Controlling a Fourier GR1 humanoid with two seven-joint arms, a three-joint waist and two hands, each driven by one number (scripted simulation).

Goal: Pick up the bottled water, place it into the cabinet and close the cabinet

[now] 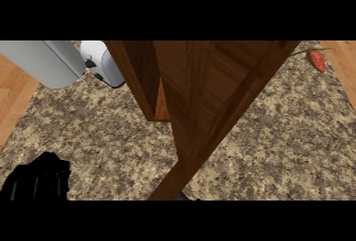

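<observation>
A wooden cabinet (208,84) fills the middle of the head view, and its door (230,117) swings out as a long brown panel slanting down to the lower edge. The bottled water is not visible anywhere; the door and cabinet wall hide the inside. My left hand (38,181) rests at the lower left over the counter, fingers relaxed and holding nothing, well away from the cabinet. Of my right hand (184,195) only a dark sliver shows under the door's bottom end; the rest is hidden behind the door.
The speckled stone counter (104,132) spreads on both sides of the cabinet. A grey rounded object (42,61) and a white appliance with black knobs (104,61) stand at the back left. A carrot (316,60) lies at the back right.
</observation>
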